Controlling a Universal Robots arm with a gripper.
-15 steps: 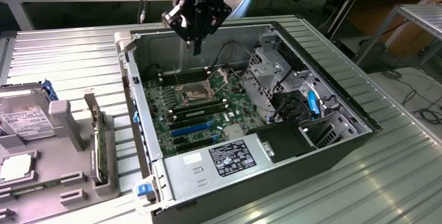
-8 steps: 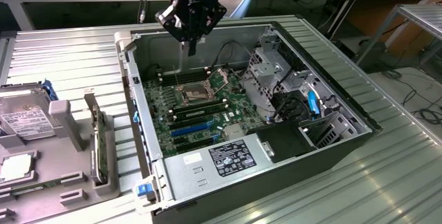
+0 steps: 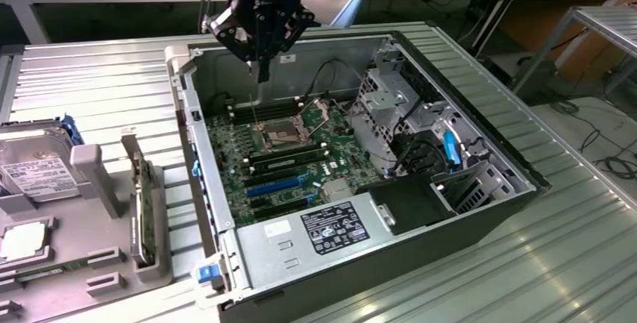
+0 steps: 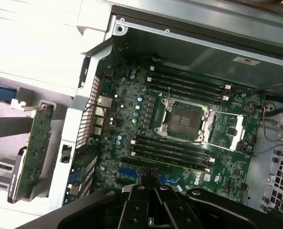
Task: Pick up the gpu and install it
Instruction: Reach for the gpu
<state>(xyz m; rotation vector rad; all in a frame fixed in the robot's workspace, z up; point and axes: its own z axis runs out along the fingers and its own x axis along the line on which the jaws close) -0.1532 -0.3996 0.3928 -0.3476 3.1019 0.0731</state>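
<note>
The gripper (image 3: 262,68) hung with its fingers pressed together and nothing in them, above the far end of the open computer case (image 3: 339,51) and over the motherboard (image 3: 298,151). The gpu (image 3: 142,209) stood on edge in a grey holder (image 3: 95,170) outside the case. It was just beside the case wall on the exterior view's left, well apart from the gripper, with its top edge standing free.

Metal table (image 3: 557,263) bears computer case (image 3: 182,99), grey rack (image 3: 89,174).
</note>
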